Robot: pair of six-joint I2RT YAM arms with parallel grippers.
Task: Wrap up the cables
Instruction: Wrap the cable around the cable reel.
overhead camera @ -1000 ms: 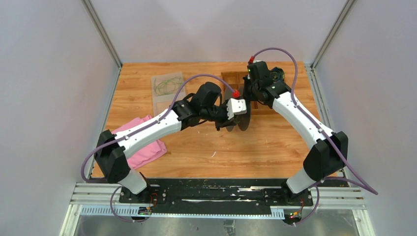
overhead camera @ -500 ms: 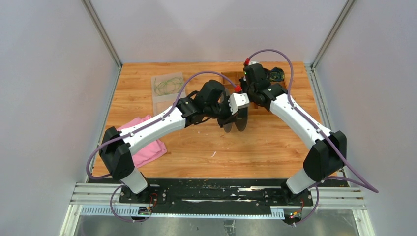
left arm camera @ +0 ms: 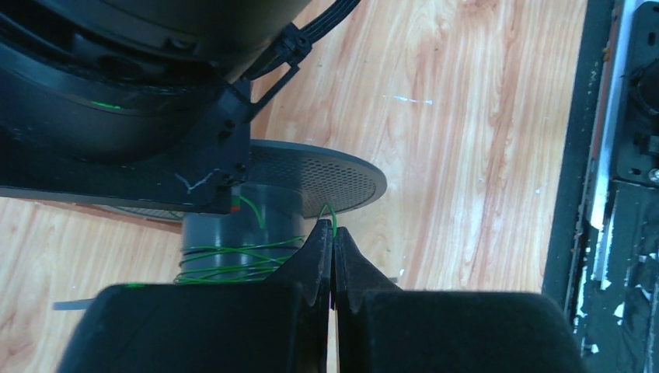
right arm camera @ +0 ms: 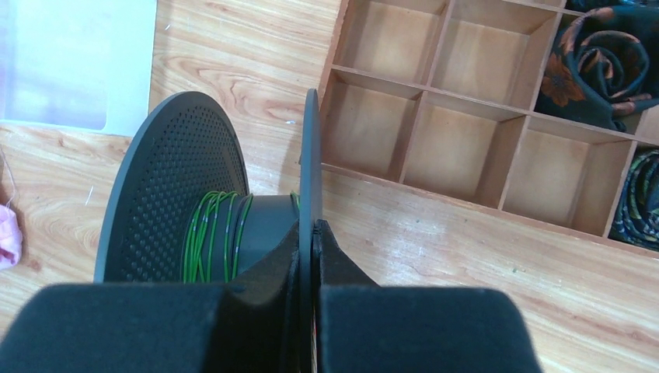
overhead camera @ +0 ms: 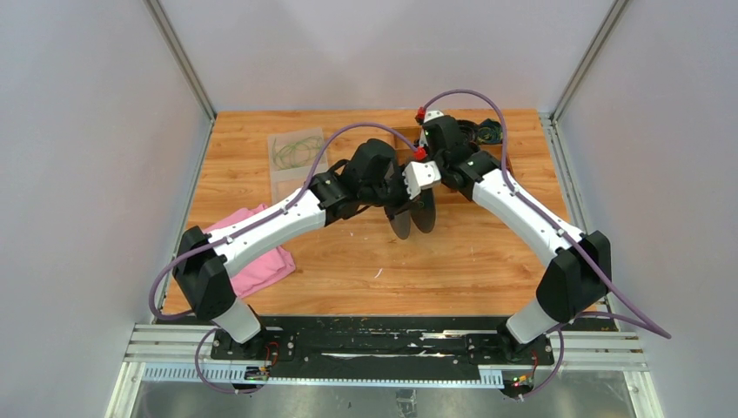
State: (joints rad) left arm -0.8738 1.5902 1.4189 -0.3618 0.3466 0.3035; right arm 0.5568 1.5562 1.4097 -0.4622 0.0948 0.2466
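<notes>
We think the job now is winding the thin green cable [left arm camera: 329, 210] round the spool [right arm camera: 179, 179]. To do it well, we should pull the cable snug and lay each turn beside the last one, between the two round plates (no loose loops). Our left gripper [left arm camera: 332, 233] is pressed together on the cable, right at its tips. Our right gripper [right arm camera: 312, 233] pinches the spool's thin rim. The wound turns sit just past the left gripper, over the middle of the table [overhead camera: 348, 261], nearer its far edge.

2 arms [overhead camera: 261, 228] [overhead camera: 522, 209], 1 spool [overhead camera: 425, 216], 1 cloth [overhead camera: 261, 270]
</notes>
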